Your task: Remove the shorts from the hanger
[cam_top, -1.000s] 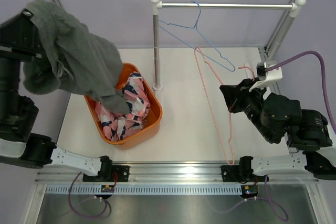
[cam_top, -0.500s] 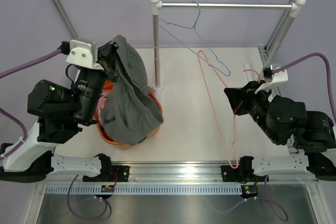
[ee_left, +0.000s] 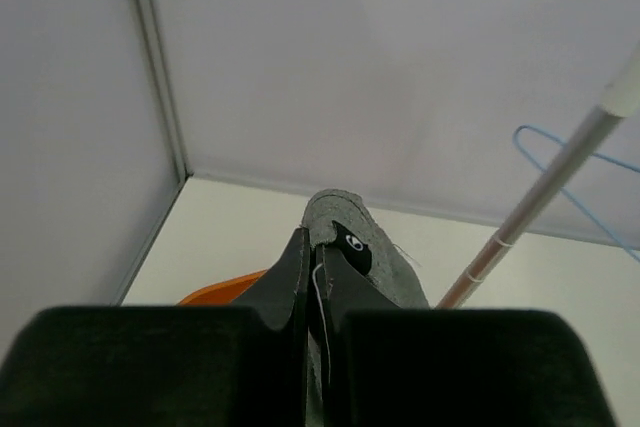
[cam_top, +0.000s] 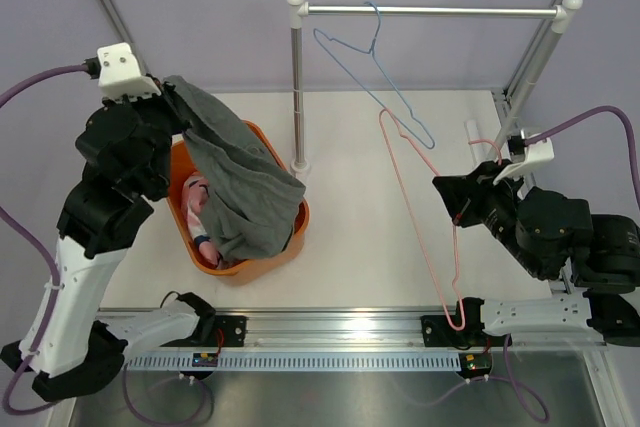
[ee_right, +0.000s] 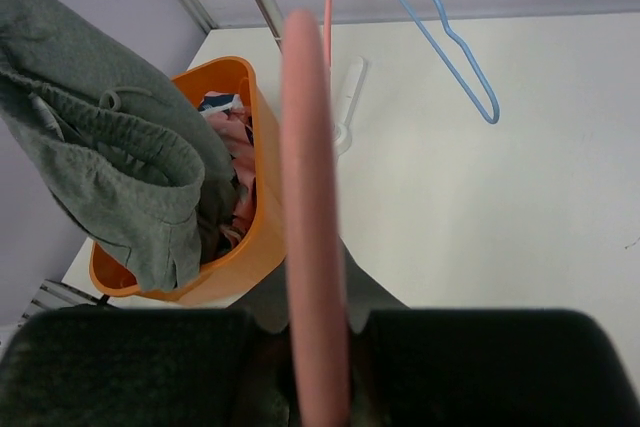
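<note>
Grey fleecy shorts (cam_top: 240,177) droop, pinched in left pincer (ee_left: 312,257); right pincer (cam_top: 458,212) clamps thin pink wire hanger (ee_right: 310,197).

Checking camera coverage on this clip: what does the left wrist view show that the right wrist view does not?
Only the left wrist view shows the left hand, shut on an edge of the grey fabric shorts. Only the right wrist view shows the right hand, shut on the pink wire hanger, plus the pink-and-navy patterned clothes in the orange plastic basket. Both show the shorts, the basket, the blue wire hanger, the metal rack pole and the white tabletop.
</note>
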Tool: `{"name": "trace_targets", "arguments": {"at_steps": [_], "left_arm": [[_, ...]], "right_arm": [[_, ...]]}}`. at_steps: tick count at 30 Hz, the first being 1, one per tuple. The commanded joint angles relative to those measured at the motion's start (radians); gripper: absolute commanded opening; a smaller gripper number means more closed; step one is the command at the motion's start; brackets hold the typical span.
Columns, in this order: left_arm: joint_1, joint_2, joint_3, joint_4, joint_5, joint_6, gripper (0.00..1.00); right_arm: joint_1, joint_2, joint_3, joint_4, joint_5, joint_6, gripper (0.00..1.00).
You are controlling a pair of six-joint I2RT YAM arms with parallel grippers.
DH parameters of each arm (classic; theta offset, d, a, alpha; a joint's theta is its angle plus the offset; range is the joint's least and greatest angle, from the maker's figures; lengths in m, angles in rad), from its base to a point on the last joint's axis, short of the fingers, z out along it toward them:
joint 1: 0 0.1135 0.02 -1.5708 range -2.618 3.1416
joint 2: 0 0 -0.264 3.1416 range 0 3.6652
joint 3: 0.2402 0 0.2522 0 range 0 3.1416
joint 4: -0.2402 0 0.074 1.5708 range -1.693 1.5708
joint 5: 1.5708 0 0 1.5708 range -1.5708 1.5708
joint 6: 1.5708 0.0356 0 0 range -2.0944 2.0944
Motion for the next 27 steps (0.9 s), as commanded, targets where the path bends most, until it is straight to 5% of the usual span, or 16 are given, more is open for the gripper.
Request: {"name": "trace_targets", "arguments": {"at_steps": [1,5,9,14,15,16,17,18,21,27], "left_arm": [[0.184,0.005,-0.022,-0.128,0.192,-0.273,0.0],[0.336,-0.054,-0.276,-0.119,0.31,-0.439,0.0],[0.506,-0.106,-0.558,-0.036,0.57,-0.633,0.0],[0.533,-0.161,-0.85,0.083,0.712,-0.784,0.04],[0.533,-0.184,-0.883,0.103,0.736,-0.799,0.09],[0.533,-0.195,-0.921,0.119,0.743,-0.816,0.29],[0.533,-0.206,-0.926,0.119,0.744,-0.819,0.39],[0.533,-0.224,-0.926,0.117,0.75,-0.815,0.63],[0.533,-0.256,-0.875,0.081,0.755,-0.786,0.93],[0.533,-0.29,-0.73,0.013,0.779,-0.706,0.99]], "right_arm": [[-0.007,-0.002,0.008,-0.022,-0.017,0.032,0.0],[-0.007,-0.011,0.015,-0.061,-0.021,0.043,0.0],[-0.007,-0.014,0.026,-0.116,-0.022,0.057,0.0],[-0.007,-0.027,0.025,-0.141,-0.042,0.063,0.0],[-0.007,-0.027,0.026,-0.142,-0.056,0.06,0.0],[-0.007,-0.027,0.04,-0.148,-0.062,0.054,0.0],[-0.007,-0.027,0.049,-0.156,-0.068,0.049,0.0],[-0.007,-0.028,0.066,-0.154,-0.079,0.034,0.0],[-0.005,-0.063,0.06,-0.058,-0.1,-0.018,0.0],[-0.005,-0.113,0.063,0.049,0.01,-0.122,0.0]]}}
